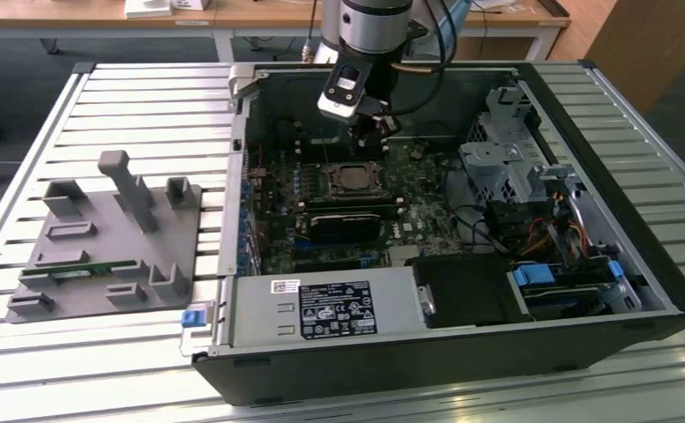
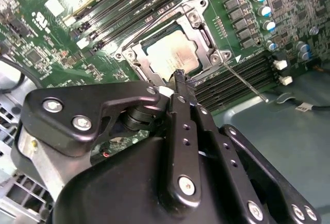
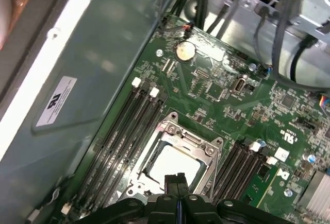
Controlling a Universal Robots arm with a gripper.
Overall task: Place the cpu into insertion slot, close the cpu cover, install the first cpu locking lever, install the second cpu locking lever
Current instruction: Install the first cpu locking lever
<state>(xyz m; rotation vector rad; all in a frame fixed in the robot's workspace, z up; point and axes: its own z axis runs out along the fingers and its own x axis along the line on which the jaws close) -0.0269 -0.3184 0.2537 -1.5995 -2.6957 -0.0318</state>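
Exterior view: the computer case point(image 1: 436, 370) lies open on the slatted table point(image 1: 154, 106). The arm point(image 1: 372, 26) reaches down into it from 12 o'clock. The gripper point(image 1: 372, 134) hangs over the green board, just at 12 o'clock of the insertion slot point(image 1: 332, 181).

Grey fixture block point(image 1: 95, 247): on the table at 9 o'clock of the case, well apart from the arm.
Power supply point(image 1: 318, 308): at 6 o'clock of the slot.
Drive cage point(image 1: 507, 167): at 3 o'clock of the slot.

End effector: in both wrist views the 2 fingers point(image 3: 180, 180) are pressed together with nothing pinched between them. Their tips sit at the edge of the socket; I cannot tell whether they touch it.

The cpu point(image 2: 172, 54) sits in the slot, dull silver top facing up. The cpu cover point(image 3: 193, 141) lies down over it, its frame around the chip and the chip's top showing through the square window.

1 thin metal lever point(image 2: 245, 82) juts from a socket corner out across the memory slots point(image 3: 124, 131); whether it is latched cannot be told. Memory slots flank the socket on 2 sides. A coin battery point(image 3: 185, 52) sits on the board, apart from the socket
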